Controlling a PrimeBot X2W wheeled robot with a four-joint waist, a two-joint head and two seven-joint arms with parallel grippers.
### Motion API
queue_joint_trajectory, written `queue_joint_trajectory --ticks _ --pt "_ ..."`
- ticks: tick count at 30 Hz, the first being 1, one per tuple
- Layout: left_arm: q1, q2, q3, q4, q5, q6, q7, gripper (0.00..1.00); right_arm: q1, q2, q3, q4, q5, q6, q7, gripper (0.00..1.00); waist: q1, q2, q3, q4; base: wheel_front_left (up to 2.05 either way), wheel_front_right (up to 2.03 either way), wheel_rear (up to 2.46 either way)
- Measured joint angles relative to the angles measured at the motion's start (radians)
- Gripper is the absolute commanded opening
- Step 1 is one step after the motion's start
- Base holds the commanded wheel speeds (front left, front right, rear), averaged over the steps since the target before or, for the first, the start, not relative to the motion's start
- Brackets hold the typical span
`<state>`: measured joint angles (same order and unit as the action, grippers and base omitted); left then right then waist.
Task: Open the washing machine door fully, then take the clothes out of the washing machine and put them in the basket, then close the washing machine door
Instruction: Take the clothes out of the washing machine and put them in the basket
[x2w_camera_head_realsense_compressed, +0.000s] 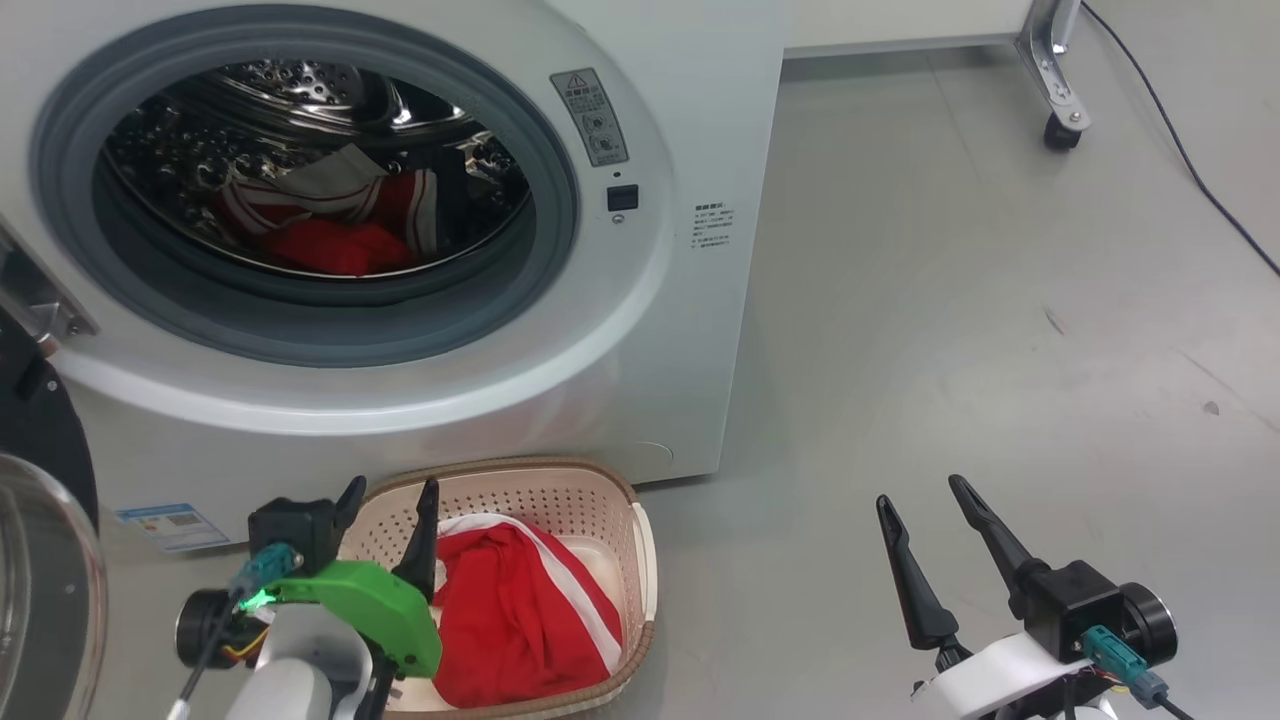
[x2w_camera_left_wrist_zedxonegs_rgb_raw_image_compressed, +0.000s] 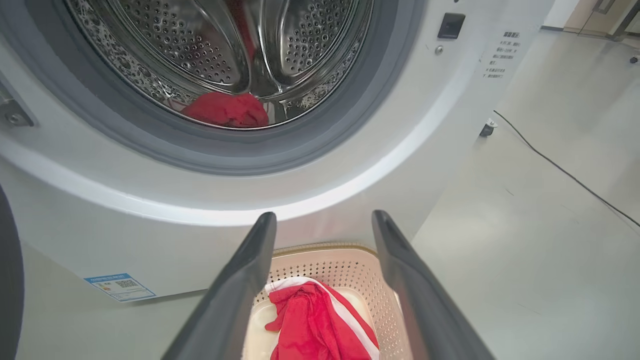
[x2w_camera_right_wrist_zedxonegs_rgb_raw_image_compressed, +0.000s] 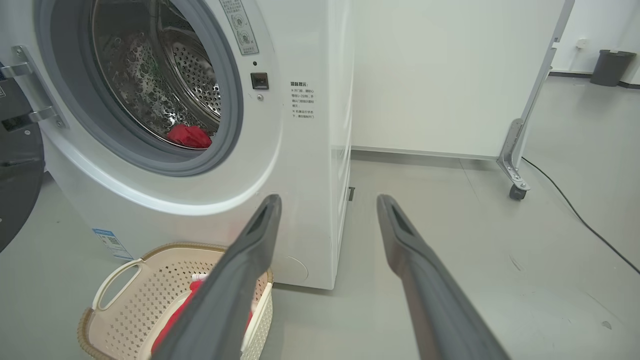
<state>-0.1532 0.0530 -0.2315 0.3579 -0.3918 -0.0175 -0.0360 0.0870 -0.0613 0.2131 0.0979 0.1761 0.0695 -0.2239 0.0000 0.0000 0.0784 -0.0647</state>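
The white washing machine (x2w_camera_head_realsense_compressed: 640, 330) stands with its door (x2w_camera_head_realsense_compressed: 40, 440) swung wide at the left edge, black rim and glass bowl partly in view. Red clothes with white stripes (x2w_camera_head_realsense_compressed: 335, 225) lie low in the steel drum and appear too in the left wrist view (x2w_camera_left_wrist_zedxonegs_rgb_raw_image_compressed: 225, 110). On the floor before the machine sits the cream basket (x2w_camera_head_realsense_compressed: 590, 490) holding one red garment (x2w_camera_head_realsense_compressed: 520, 610). My left gripper (x2w_camera_head_realsense_compressed: 392, 490) hovers open over the basket's near left side, nothing between its fingers (x2w_camera_left_wrist_zedxonegs_rgb_raw_image_compressed: 250, 280). Right of the machine, my right gripper (x2w_camera_head_realsense_compressed: 920, 492) is open above bare floor.
A white panel on a metal leg with a caster (x2w_camera_head_realsense_compressed: 1060, 100) stands at the back right, and a black cable (x2w_camera_head_realsense_compressed: 1190, 170) runs across the grey floor beside it. A dark bin (x2w_camera_right_wrist_zedxonegs_rgb_raw_image_compressed: 610, 67) sits far off by the wall.
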Motion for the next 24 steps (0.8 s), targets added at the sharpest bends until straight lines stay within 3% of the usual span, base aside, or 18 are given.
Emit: queue_joint_trajectory --ticks 8,24 --pt "-0.163 0.006 0.011 0.102 -0.022 -0.024 0.121 1.00 -0.037 0.001 0.023 -0.009 0.003 0.009 0.002 1.00 0.0000 0.0000 0.065 -0.050 0.00 0.00 0.00" --pt "-0.542 0.156 0.072 0.211 -0.020 -0.033 0.346 1.00 -0.102 0.006 0.053 -0.043 0.032 0.025 -0.002 1.00 0.0000 0.0000 0.232 -0.138 0.00 0.00 0.00"
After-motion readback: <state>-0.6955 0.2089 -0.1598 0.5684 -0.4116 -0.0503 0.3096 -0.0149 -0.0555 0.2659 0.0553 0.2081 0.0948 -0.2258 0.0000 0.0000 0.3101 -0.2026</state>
